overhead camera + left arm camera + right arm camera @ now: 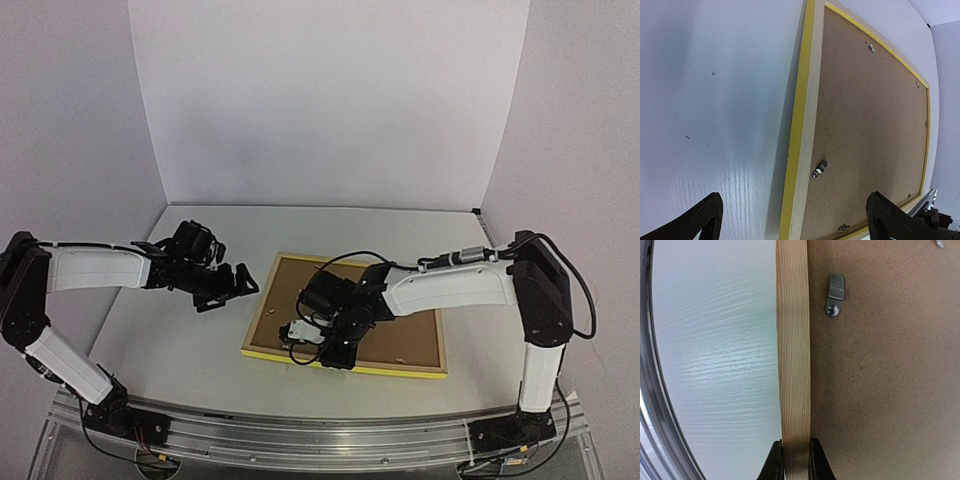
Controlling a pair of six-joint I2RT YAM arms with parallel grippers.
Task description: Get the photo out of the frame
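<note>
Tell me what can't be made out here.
The photo: unseen in every view; the frame lies face down and its brown backing board covers it.
Right jaws, top view: hidden beneath their own wrist.
Right jaws, right wrist view: bottom edge cuts off all but the fingertips, shut on the frame's rail.
Metal clips: specks in the top view.

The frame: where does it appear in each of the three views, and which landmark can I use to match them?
Top external: the frame lies back up, just below picture centre.
Left wrist: its rail runs top to bottom, near centre.
Right wrist: its pale wood rail runs down the middle, with the right gripper shut on it.
Shared landmark: the brown backing board.
</note>
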